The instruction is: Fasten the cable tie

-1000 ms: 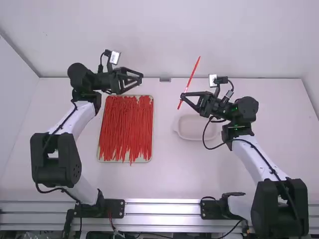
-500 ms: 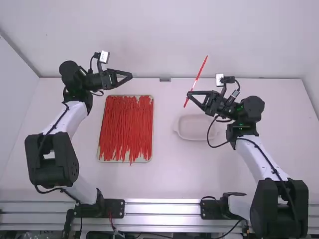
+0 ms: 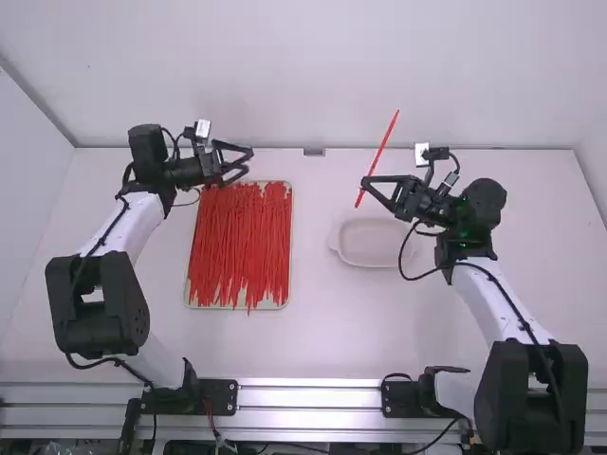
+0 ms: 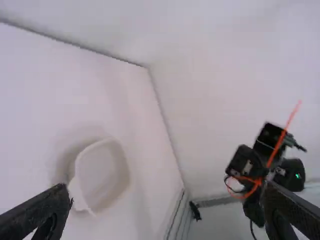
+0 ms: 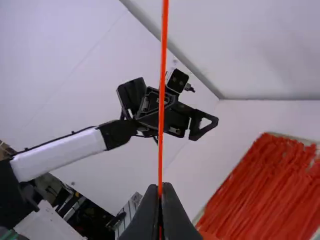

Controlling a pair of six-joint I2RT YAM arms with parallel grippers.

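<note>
- The right fingers [image 5: 160, 210] are pressed shut on the lower part of one red cable tie [image 3: 381, 147]. The tie stands up in the air and leans a little, above the far edge of the white dish [image 3: 365, 256].
- The left fingers [image 3: 247, 154] are spread wide with nothing between them. They hang over the far end of the heap of red ties [image 3: 237, 242] on the bench [image 3: 313, 313].
- I judge the step in hand is to take another tie from the heap with the free fingers and lay the held tie in the white dish. The two are well apart now.
- I would lower the left arm slowly, so it does not drag through the heap.
- I would take the next tie near its free end and not in the middle, because such a thin strap will probably bend away.
- I cannot tell which end carries the head.
- The strap may turn inside the right grip, so I would move that arm gently.
</note>
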